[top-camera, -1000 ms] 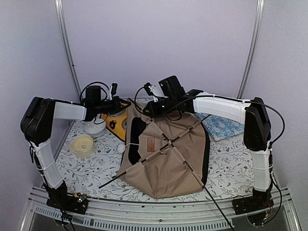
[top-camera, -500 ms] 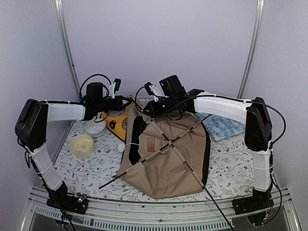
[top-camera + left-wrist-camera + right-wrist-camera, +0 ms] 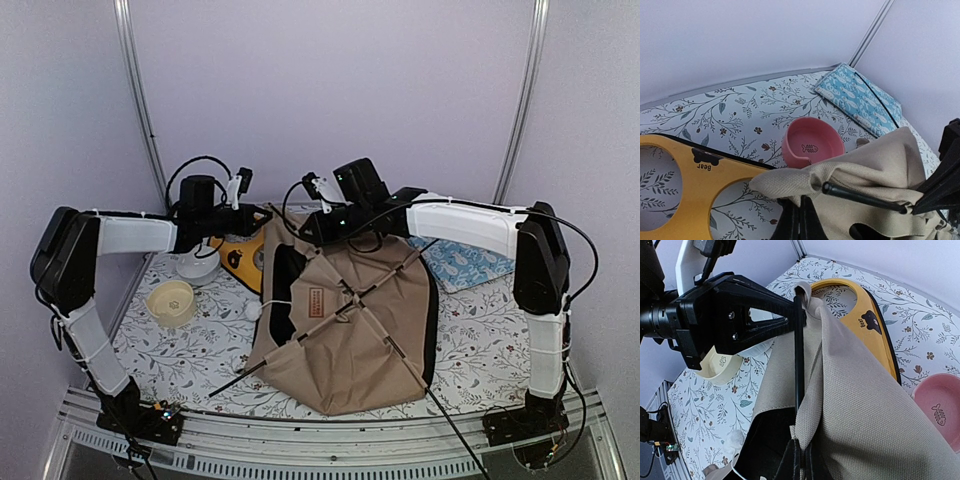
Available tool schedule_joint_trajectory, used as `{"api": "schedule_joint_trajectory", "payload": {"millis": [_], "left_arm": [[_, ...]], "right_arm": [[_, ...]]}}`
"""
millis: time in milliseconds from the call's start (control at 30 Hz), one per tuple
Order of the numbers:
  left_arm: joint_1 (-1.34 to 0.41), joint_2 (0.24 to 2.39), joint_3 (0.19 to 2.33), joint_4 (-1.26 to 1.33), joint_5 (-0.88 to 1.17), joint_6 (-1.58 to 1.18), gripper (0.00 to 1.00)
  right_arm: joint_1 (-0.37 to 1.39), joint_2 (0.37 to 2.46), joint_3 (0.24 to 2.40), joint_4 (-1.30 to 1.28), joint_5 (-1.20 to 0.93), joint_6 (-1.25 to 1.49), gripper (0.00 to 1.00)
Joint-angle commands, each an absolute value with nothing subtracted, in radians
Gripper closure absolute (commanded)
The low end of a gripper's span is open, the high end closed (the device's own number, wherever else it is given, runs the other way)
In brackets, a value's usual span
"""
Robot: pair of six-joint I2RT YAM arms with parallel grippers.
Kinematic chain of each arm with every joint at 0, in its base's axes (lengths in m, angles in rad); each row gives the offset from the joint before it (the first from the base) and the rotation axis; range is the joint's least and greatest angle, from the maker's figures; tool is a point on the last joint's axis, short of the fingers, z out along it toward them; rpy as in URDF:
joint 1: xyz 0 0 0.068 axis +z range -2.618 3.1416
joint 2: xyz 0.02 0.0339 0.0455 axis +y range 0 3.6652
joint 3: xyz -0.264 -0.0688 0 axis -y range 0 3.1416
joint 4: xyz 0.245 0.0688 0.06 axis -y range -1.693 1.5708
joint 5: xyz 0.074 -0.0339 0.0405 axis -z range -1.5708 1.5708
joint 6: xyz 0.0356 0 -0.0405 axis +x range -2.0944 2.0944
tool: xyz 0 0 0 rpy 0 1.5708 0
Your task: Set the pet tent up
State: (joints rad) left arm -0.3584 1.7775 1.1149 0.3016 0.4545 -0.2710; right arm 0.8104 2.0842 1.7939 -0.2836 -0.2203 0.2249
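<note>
We see the pet tent (image 3: 345, 320) lying mostly flat in the middle of the leafy table (image 3: 180, 355). It is a big tan cloth with a rough weave, and thin black poles (image 3: 320, 320) cross on it. Our left gripper (image 3: 799, 220) is pinched tight on its raised back corner. Our right gripper (image 3: 801, 460) is squeezed on cloth and pole just beside it. Near them sit a flat yellow feeder (image 3: 670, 200) with round holes, a smooth pink bowl (image 3: 812, 145) and a soft blue cushion (image 3: 860, 100).
</note>
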Motion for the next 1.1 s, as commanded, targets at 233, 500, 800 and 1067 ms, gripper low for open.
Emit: {"api": "schedule_joint_trajectory", "payload": {"millis": [233, 500, 800, 1067], "left_arm": [[-0.381, 1.737, 1.067, 0.334, 0.427, -0.189, 1.0], [-0.395, 1.717, 1.079, 0.314, 0.414, -0.147, 1.0], [-0.417, 1.693, 1.088, 0.281, 0.376, -0.076, 1.0], [-0.479, 1.7, 1.173, 0.117, 0.192, 0.229, 1.0]], "right_arm": [[0.801, 2.031, 1.789, -0.252, -0.243, 0.25, 1.0], [0.8, 2.045, 1.794, -0.257, -0.255, 0.249, 1.0], [0.797, 2.052, 1.796, -0.267, -0.25, 0.249, 1.0], [0.797, 2.057, 1.834, -0.316, -0.282, 0.201, 1.0]]}}
